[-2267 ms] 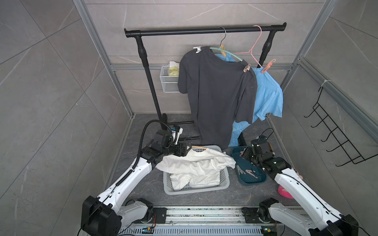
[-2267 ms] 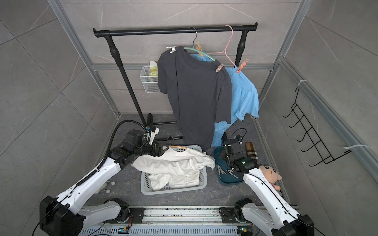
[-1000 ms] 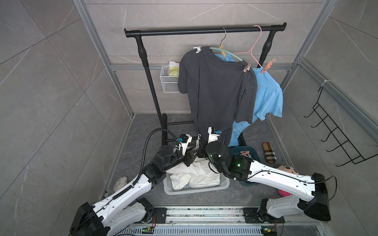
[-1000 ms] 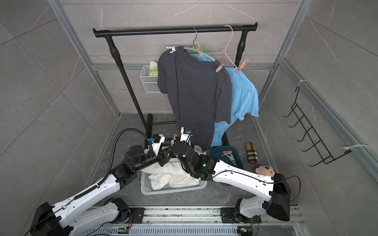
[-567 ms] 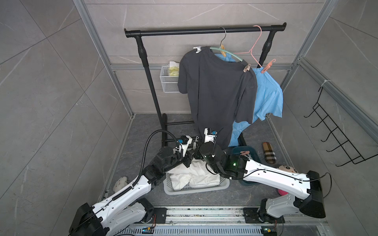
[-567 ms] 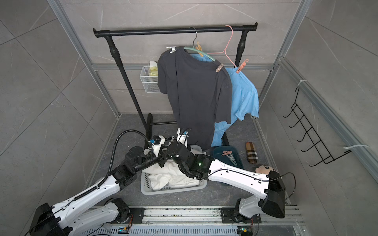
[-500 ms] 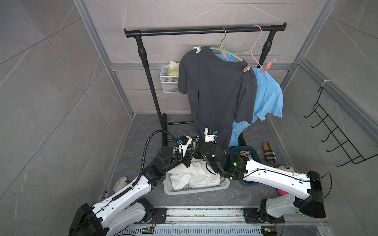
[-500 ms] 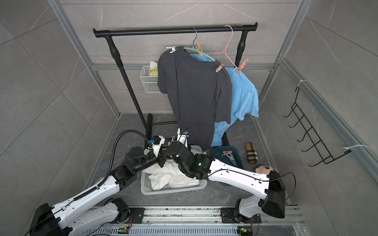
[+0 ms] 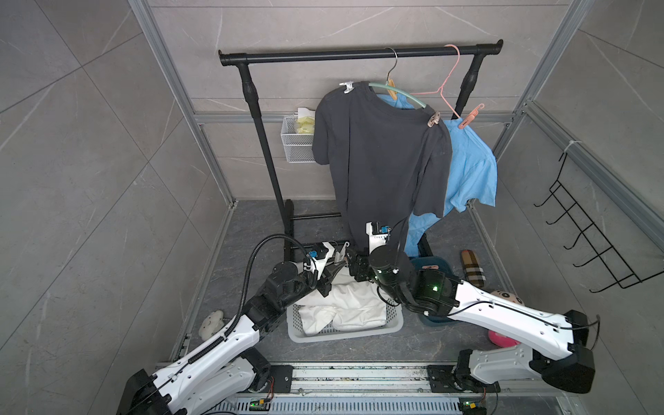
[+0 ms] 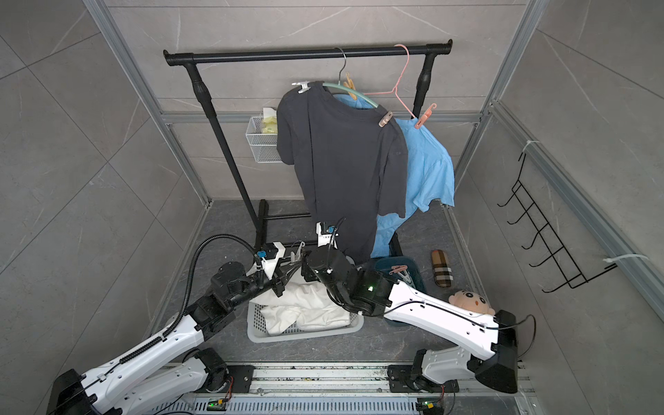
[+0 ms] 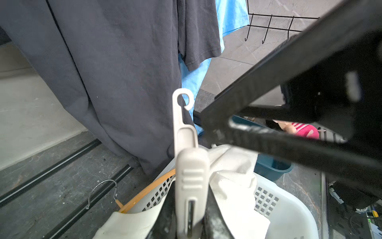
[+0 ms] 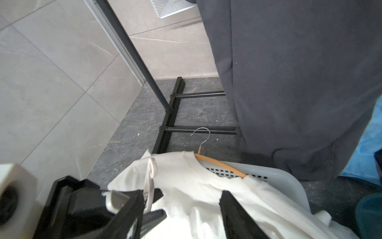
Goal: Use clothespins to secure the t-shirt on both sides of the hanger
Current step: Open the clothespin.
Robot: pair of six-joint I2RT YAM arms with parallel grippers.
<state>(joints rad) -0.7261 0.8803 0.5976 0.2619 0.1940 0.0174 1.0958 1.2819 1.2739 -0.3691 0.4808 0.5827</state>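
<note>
Left gripper (image 11: pixel 190 219), clamped on pale clothespin (image 11: pixel 191 165) just above white t-shirt (image 11: pixel 233 165) in basket (image 11: pixel 289 217), right gripper (image 12: pixel 182 196) parted beside it: pin best held by its tail, mouth toward shoulder of orange hanger (image 12: pixel 221 164).

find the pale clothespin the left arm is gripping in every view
Top view: pale clothespin over the white basket's far rim, where both arms meet.
Top view: same spot, above the basket.
Left wrist: close up, clamped in the left fingers.
Right wrist: the clothespin shows against the white t-shirt.
Shared landmark: the basket.
</note>
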